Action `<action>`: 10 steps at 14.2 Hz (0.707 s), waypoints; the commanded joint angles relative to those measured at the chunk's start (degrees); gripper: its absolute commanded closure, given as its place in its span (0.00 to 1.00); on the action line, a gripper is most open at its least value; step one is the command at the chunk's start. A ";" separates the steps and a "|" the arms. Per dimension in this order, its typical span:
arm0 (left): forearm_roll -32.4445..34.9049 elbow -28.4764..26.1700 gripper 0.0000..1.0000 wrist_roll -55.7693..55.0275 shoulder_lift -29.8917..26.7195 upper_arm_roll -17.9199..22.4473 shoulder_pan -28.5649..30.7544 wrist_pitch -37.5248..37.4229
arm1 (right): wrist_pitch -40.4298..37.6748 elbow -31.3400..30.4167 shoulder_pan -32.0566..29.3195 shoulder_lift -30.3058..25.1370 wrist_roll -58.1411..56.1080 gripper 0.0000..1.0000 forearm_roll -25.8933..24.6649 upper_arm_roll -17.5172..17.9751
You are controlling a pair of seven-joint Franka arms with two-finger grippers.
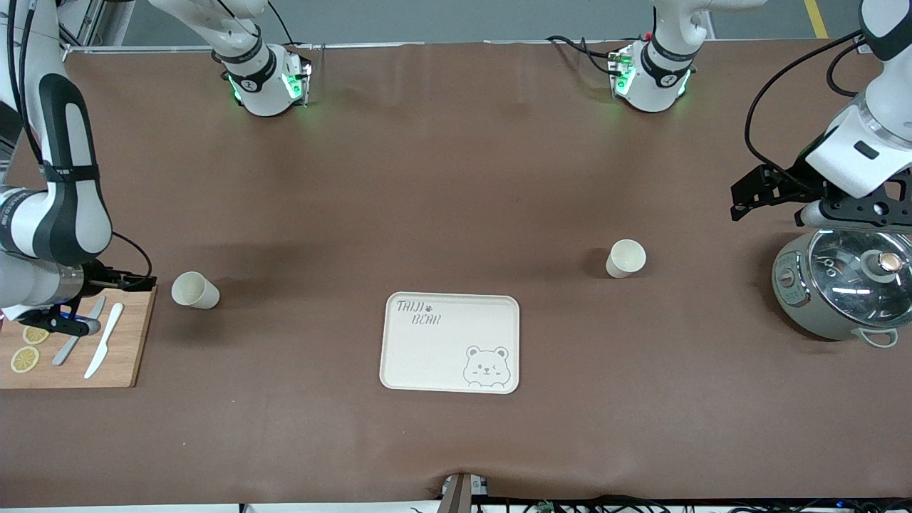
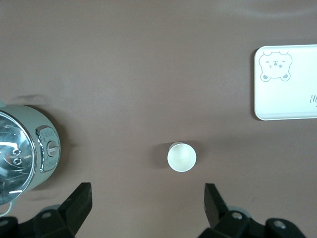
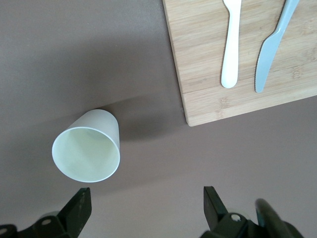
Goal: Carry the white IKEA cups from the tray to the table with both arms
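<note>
Two white IKEA cups stand upright on the brown table. One cup [image 1: 194, 290] [image 3: 87, 148] is beside the wooden board at the right arm's end. The other cup [image 1: 626, 258] [image 2: 182, 156] stands between the bear tray [image 1: 450, 342] [image 2: 282, 94] and the cooker. My right gripper [image 1: 132, 282] [image 3: 147, 206] hangs open over the table by the board's corner, close to the first cup, with nothing between its fingers. My left gripper [image 1: 748, 199] [image 2: 147, 203] hangs open high over the table near the cooker, and the second cup lies off ahead of its fingertips.
A wooden cutting board [image 1: 132, 356] [image 3: 203, 49] with a white knife [image 1: 104, 340], a grey knife [image 1: 78, 331] and lemon slices [image 1: 24, 358] lies at the right arm's end. A grey cooker with a glass lid [image 1: 844, 285] [image 2: 25, 148] stands at the left arm's end.
</note>
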 commanded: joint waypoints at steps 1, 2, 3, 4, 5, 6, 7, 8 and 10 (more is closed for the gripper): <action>-0.19 1.88 0.00 0.70 0.66 -0.11 0.35 -1.30 | -2.00 1.63 -0.51 1.43 1.49 0.00 4.85 0.52; -0.19 1.97 0.00 0.70 0.66 -0.11 0.43 -1.13 | -1.92 1.63 -0.16 1.43 4.54 0.00 4.97 0.52; 0.16 1.97 0.00 0.70 0.66 -0.11 0.35 -1.13 | -2.09 2.33 -0.07 1.43 8.40 0.00 4.71 0.52; 1.90 1.88 0.00 0.61 0.66 -0.28 0.26 -1.13 | -3.40 3.38 -0.15 1.26 9.83 0.00 4.79 0.52; 3.05 1.80 0.00 0.87 0.66 -0.54 0.17 -1.39 | -6.37 5.82 -0.15 1.34 9.84 0.00 4.88 0.61; 3.50 1.79 0.00 1.31 0.75 -0.55 -0.18 -1.48 | -8.49 7.85 0.28 1.69 10.01 0.00 4.88 0.61; 3.67 1.53 0.00 2.09 0.75 -0.63 -0.10 -1.91 | -8.94 8.22 0.81 1.87 10.02 0.00 4.62 0.61; 3.68 1.62 0.00 2.71 0.93 -0.64 0.08 -3.22 | -9.12 8.40 0.73 1.87 9.93 0.00 4.62 0.61; 3.59 1.62 0.00 2.98 1.54 -0.72 0.00 -4.03 | -10.96 10.40 0.72 1.78 9.84 0.00 4.62 0.61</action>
